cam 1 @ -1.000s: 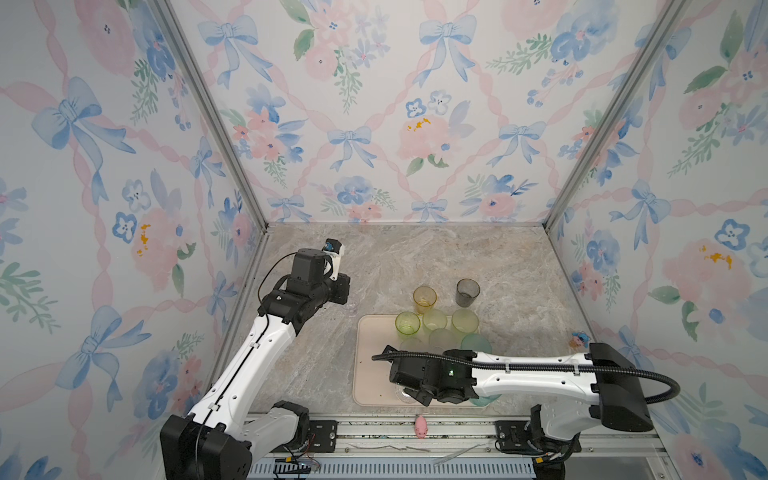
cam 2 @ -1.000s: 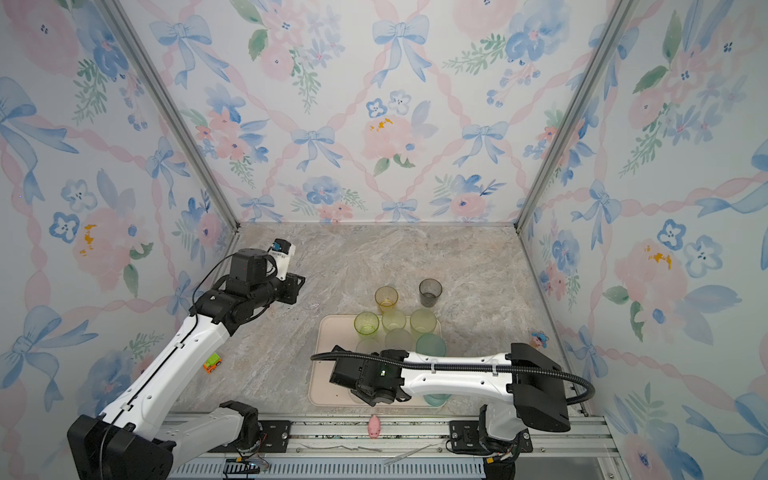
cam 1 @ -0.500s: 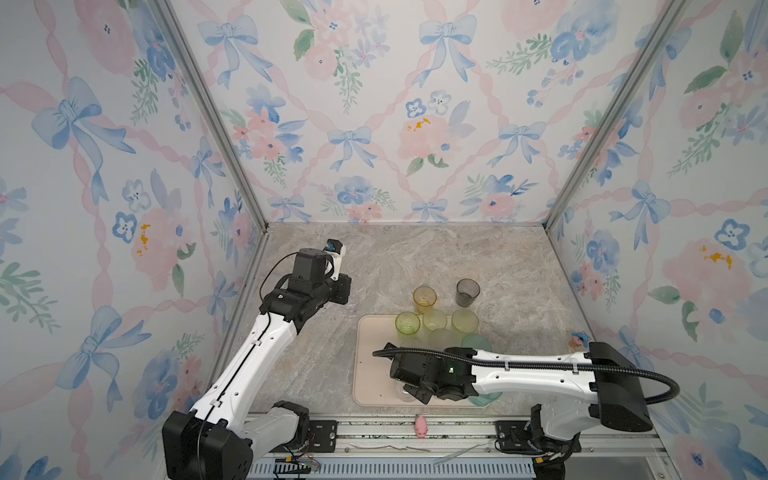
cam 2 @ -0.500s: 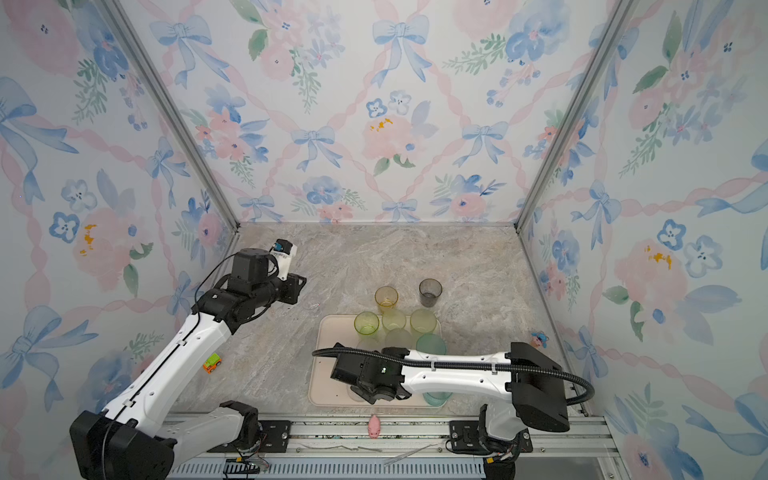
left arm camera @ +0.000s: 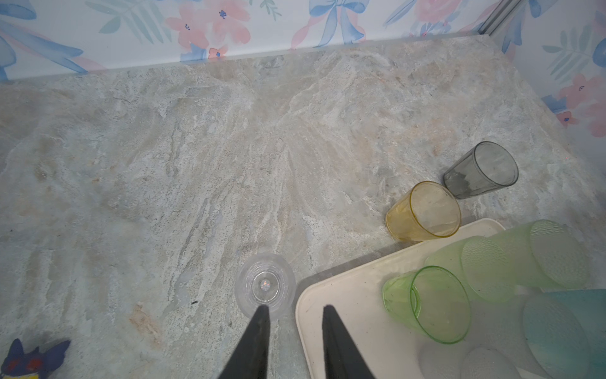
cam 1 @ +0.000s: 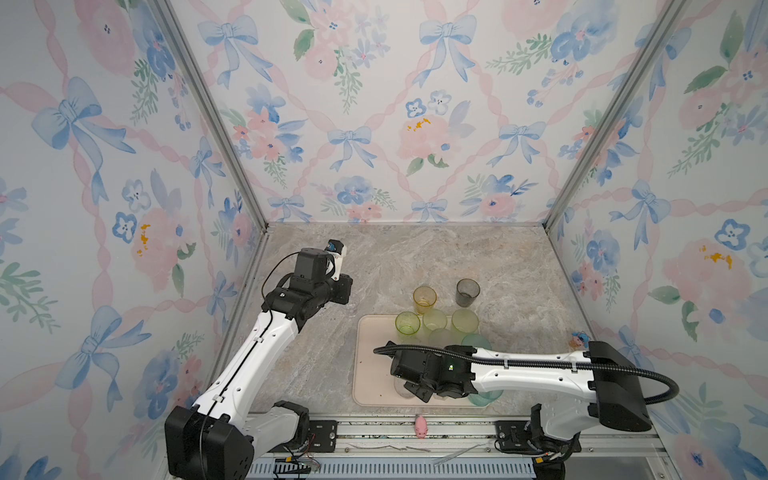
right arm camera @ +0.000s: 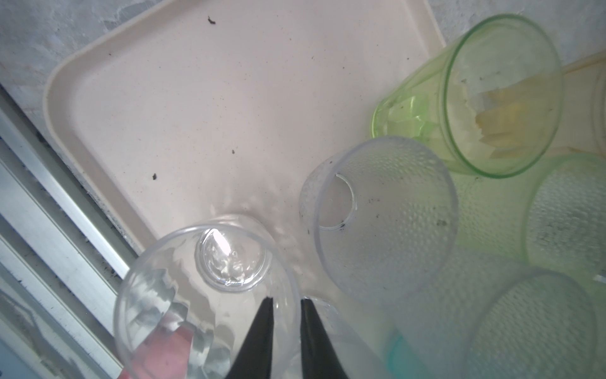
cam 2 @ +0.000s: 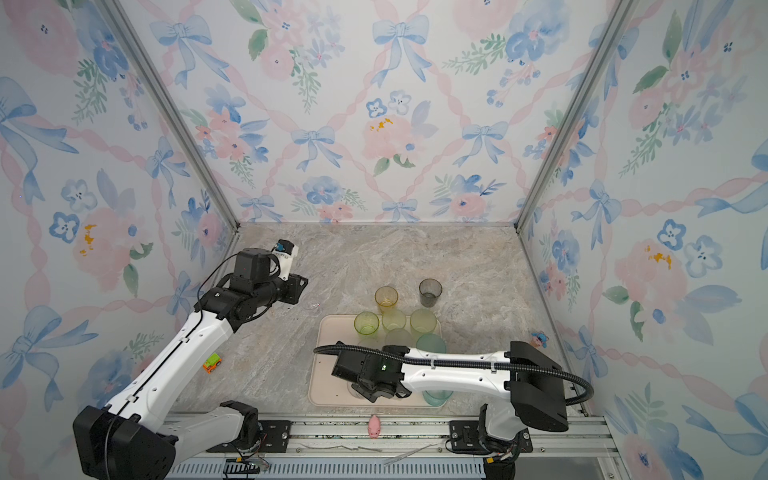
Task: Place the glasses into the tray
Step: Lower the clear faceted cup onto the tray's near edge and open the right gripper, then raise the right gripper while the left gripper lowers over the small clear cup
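The clear tumbler [right arm camera: 203,259] stands upright in the tray [right arm camera: 196,98], mouth up and long axis vertical, close to the near rim. The right gripper [right arm camera: 284,300] comes at it from above. Its black tapered fingers are narrowly parted, with the tumbler's thin wall running between them. The right arm [cam 1: 532,372] lies stretched almost level across the near half of the tray in both top views, its white forearm ending in a black wrist turned downward.

The tray is smooth and cream, with rounded corners and a low rim. Farther in stand more upright glasses: a frosted dimpled tumbler [right arm camera: 383,223], a glossy bright green tumbler [cam 1: 407,323], pale green frosted tumblers [cam 1: 464,320] and a teal tumbler [cam 1: 476,341]. The amber glass [cam 1: 424,298] and the smoky grey glass [cam 1: 467,292] stand mouth up on the marbled surface [cam 1: 415,257] beyond the far rim, the amber one just beside it.

The left arm [cam 1: 266,345] rises from its near base and bends at the wrist toward the tray. The left gripper [left arm camera: 295,310] has its fingers open with nothing between them. In the wrist view one tip overlaps the rim of a small clear glass [left arm camera: 265,285], which stands upright on the surface just beside the tray's corner.
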You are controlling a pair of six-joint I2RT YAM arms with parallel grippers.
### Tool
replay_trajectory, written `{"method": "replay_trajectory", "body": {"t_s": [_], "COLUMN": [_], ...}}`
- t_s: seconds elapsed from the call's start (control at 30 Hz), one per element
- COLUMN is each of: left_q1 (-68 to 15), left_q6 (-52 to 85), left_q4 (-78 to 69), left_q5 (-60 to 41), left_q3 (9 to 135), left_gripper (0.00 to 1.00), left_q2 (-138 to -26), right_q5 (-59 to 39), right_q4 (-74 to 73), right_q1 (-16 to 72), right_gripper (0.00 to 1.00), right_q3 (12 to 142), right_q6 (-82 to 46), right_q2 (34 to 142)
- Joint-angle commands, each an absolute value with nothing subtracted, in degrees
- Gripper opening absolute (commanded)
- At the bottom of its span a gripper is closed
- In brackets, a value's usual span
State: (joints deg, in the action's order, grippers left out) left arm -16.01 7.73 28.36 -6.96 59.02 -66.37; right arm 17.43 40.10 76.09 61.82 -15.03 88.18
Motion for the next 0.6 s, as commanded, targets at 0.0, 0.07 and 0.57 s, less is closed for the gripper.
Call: {"method": "replay_trajectory", "body": {"t_s": [0.0,0.07,0.57], "left_q1": [-15.55,-15.51,-15.73], "left_q6": [7.78,7.65,7.65], "left_q4": [28.30,28.30,30.15], "left_q5": [-7.91,-7.80,-4.07], "left_q3": [59.59,59.59,58.16], "left_gripper": [0.31,0.31,0.27], "left_q2": [-66.80,-66.80,-70.65], "right_q5": [18.50,19.01,18.46], "right_q4": [42.21,42.82,44.57], "right_q1": [75.24,75.23,71.67], "right_gripper": [0.23,0.24,0.46], "right_q3": [61.88,62.15,67.83], "right_q6": [-15.33,-15.31,-14.29], "right_q2": [86.60,86.27,73.56]}}
